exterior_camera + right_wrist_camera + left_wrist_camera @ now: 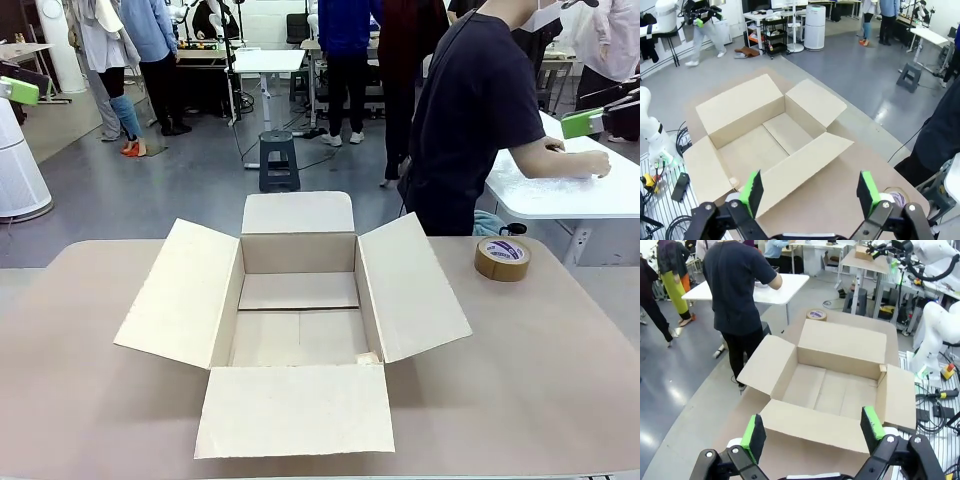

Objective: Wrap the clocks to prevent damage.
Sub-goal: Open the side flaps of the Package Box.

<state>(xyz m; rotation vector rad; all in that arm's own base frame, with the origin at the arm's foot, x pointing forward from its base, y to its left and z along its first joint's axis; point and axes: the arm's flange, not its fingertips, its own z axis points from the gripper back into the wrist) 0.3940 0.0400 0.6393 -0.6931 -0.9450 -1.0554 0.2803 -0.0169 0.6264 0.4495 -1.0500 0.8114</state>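
Tabletop (80,380), beige, in a shared workroom. Cardboard box (298,252) at centre, all four flaps folded outward. Packing tape (502,258), brown roll, near the far right corner, apart from the box. Left gripper (813,429) and right gripper (810,191): fingers spread wide, holding nothing, high up and out to either side of the box. Person (470,110) beyond the far edge, hand (590,163) on a white side table (560,195).

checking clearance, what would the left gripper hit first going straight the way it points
Likely the near flap of the cardboard box, straight ahead of the open left gripper; depth is unclear.
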